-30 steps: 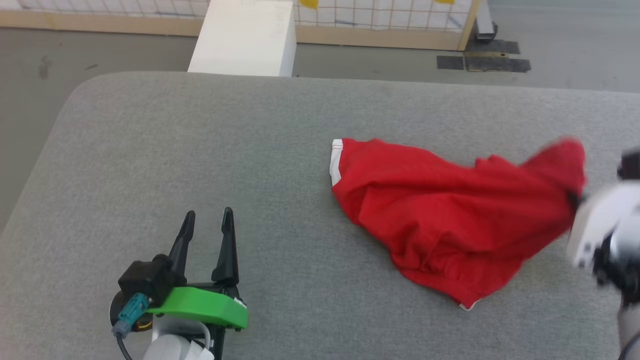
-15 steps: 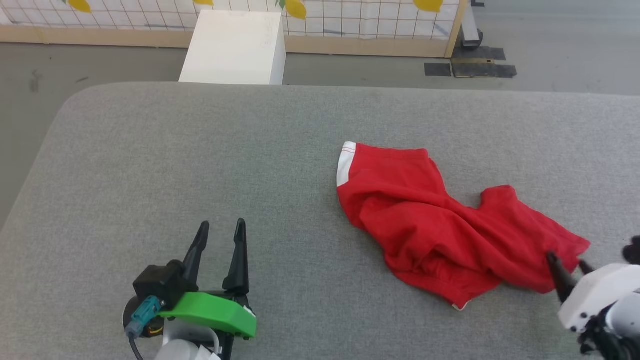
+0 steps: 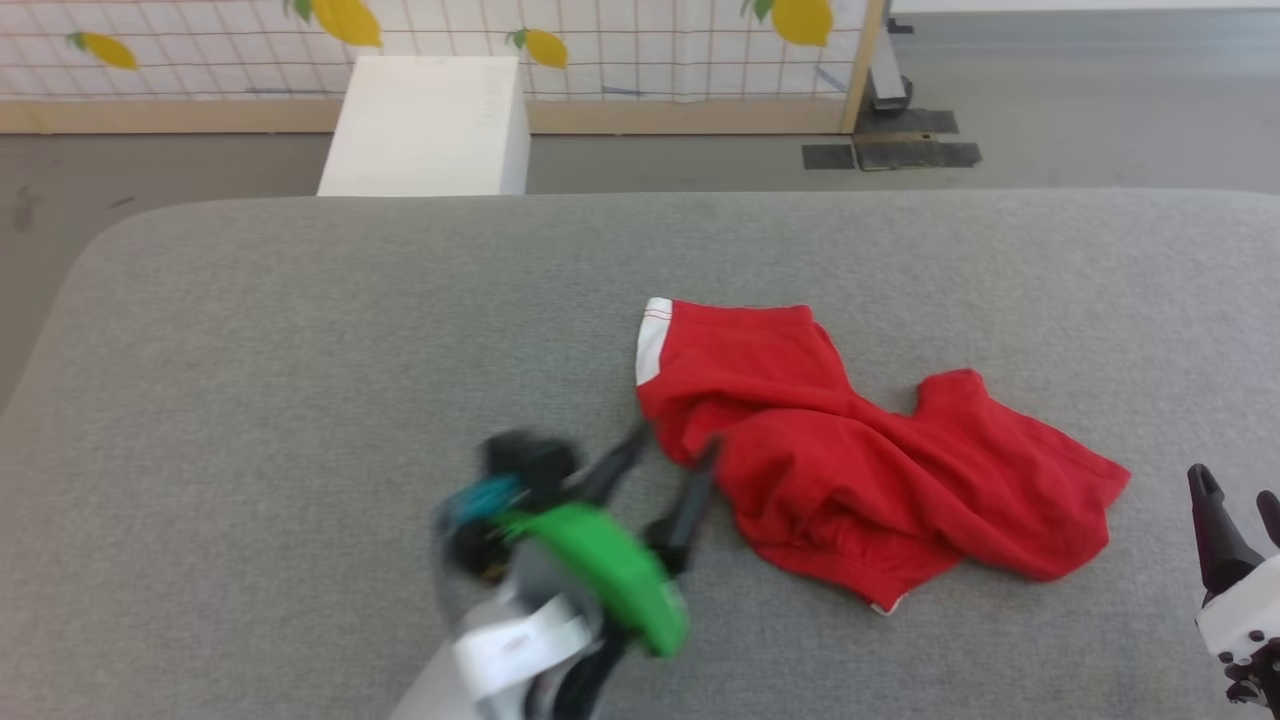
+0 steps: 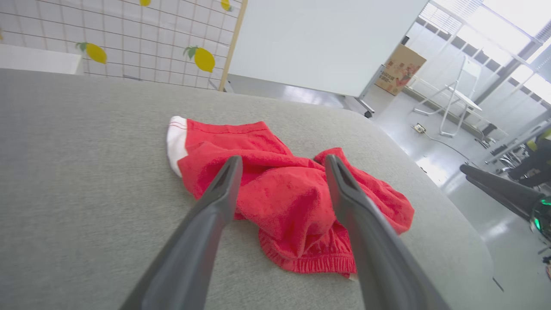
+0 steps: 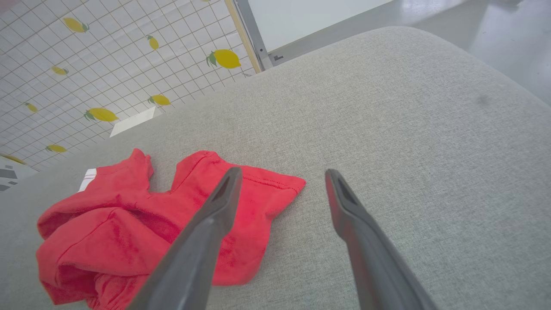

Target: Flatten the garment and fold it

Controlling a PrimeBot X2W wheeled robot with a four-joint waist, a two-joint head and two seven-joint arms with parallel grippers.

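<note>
Garment (image 3: 880,480) crumpled | left end effector (image 3: 672,450) parted at its edge

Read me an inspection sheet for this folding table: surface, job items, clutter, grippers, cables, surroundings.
Surface: grey fabric-covered table, rounded corners.
Job's things: red shorts crumpled, not flattened, one white-trimmed hem showing.
Clutter: nothing seen.
Grippers: left gripper open, fingers over the shorts' near left edge, contact unclear; right gripper open, apart from the shorts.
Cables: teal connector on the left wrist, blurred.
Surroundings: white box, lemon-print grid screen, grey floor.
</note>
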